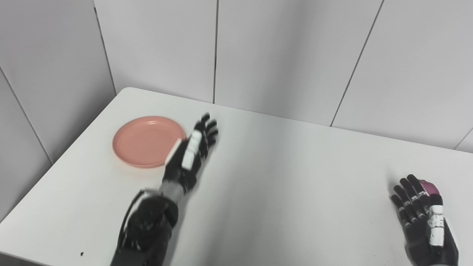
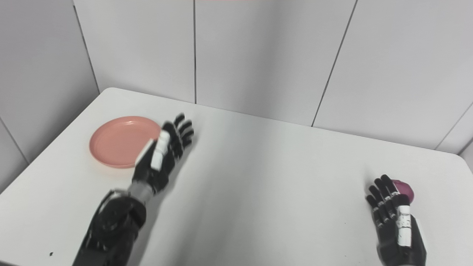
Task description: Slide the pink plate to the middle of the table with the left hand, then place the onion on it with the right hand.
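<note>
The pink plate (image 1: 146, 140) lies flat on the white table (image 1: 277, 166) at the far left. My left hand (image 1: 192, 151) is open with its fingers stretched out, raised just to the right of the plate's rim; whether it touches the plate cannot be told. The purple onion (image 2: 404, 189) lies at the table's right side, mostly hidden behind my right hand (image 2: 393, 218). My right hand is open, fingers apart, right beside the onion on its left and near side, not closed on it.
Grey wall panels (image 1: 258, 51) stand behind the table's far edge. The table's left edge runs close to the plate, and its right corner (image 2: 458, 159) lies beyond the onion. A small dark speck (image 1: 81, 253) sits near the front left edge.
</note>
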`<state>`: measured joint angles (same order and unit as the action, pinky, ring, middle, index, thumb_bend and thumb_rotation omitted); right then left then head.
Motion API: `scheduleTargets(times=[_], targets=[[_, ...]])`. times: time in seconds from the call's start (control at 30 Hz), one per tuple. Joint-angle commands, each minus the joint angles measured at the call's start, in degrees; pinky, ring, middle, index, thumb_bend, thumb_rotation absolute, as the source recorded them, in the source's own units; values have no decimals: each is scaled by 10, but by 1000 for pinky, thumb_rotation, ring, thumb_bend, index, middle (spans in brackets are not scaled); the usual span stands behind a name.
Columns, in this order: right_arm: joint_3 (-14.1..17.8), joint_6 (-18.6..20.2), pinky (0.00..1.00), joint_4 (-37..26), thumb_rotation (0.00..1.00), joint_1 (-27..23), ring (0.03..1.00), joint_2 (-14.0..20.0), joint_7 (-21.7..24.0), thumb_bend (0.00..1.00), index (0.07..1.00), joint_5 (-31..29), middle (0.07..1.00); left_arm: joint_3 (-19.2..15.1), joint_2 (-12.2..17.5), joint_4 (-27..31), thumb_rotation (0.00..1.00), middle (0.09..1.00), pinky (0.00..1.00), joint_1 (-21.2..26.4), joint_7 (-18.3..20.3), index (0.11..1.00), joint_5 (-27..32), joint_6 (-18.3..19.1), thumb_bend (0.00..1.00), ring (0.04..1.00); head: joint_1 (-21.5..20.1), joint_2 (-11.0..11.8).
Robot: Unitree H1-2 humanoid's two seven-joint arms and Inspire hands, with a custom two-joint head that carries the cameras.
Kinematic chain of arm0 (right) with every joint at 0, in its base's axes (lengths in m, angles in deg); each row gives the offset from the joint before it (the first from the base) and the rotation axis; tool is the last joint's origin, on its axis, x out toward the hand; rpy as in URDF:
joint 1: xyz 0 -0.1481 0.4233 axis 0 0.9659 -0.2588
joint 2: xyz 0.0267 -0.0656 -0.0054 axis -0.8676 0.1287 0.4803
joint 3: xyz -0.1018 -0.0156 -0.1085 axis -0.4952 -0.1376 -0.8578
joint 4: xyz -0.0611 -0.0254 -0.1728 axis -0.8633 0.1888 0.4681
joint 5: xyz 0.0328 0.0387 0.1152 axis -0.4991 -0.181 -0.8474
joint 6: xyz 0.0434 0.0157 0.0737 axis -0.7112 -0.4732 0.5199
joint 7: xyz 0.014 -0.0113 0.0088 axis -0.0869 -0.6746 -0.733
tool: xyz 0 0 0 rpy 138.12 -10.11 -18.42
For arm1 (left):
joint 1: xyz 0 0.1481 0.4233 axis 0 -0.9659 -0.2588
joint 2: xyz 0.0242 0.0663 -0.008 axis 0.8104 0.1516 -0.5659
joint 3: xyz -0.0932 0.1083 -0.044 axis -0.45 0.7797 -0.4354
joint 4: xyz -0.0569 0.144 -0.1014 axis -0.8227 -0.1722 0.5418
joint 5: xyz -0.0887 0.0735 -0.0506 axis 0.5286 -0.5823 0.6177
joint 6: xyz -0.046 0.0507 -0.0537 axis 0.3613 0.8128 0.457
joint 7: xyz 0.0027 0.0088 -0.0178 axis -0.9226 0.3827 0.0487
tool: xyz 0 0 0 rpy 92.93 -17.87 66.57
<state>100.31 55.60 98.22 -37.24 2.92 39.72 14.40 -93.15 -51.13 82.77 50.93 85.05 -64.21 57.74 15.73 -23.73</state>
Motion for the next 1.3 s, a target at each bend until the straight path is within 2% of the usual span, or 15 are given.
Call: scheduleTargets(times=[0.0, 0.17, 0.3, 0.5, 0.6, 0.7, 0.8, 0.93, 1.1, 1.27], targets=[[-7, 6, 959, 59, 765, 43, 950, -24, 1, 880, 913, 2, 933, -9, 17, 8, 907, 951, 989, 44, 10, 944, 12, -6, 896, 936, -1, -2], [-9, 10, 944, 53, 753, 45, 938, -24, -3, 901, 902, 7, 921, -29, 49, 14, 921, 920, 920, 98, -2, 918, 7, 9, 944, 907, 0, -2], [-10, 9, 945, 52, 769, 46, 937, -23, 0, 869, 909, 7, 920, -49, 81, -16, 916, 910, 907, 135, 2, 912, 6, -14, 937, 903, 1, -3], [-11, 12, 939, 48, 747, 47, 931, -23, 1, 901, 903, 5, 913, -73, 143, -117, 922, 874, 845, 179, 16, 887, -13, -91, 952, 858, 4, -4], [-13, 11, 935, 48, 754, 46, 926, -23, 0, 886, 899, 8, 905, -85, 169, -177, 920, 870, 863, 198, 23, 882, -14, -135, 956, 861, 3, -3], [-16, 14, 956, 47, 769, 47, 938, -21, 3, 866, 916, 9, 915, -99, 210, -263, 921, 880, 854, 220, 27, 879, -25, -188, 968, 865, 3, -3], [-18, 13, 952, 46, 770, 48, 935, -18, 5, 877, 912, 10, 910, -107, 237, -321, 915, 862, 833, 235, 23, 860, -36, -218, 970, 852, 4, -6], [-17, 15, 942, 43, 762, 49, 928, -16, 7, 894, 906, 10, 900, -114, 262, -391, 916, 855, 830, 251, 24, 868, -38, -249, 968, 845, 6, -9], [-17, 21, 946, 35, 762, 53, 931, -15, 6, 896, 906, 9, 904, -121, 283, -460, 906, 855, 839, 262, 20, 880, -39, -269, 949, 845, 7, -13], [-16, 25, 932, 30, 757, 56, 924, -15, 6, 893, 897, 6, 896, -127, 290, -502, 890, 863, 835, 262, 20, 871, -34, -282, 941, 848, 8, -15]])
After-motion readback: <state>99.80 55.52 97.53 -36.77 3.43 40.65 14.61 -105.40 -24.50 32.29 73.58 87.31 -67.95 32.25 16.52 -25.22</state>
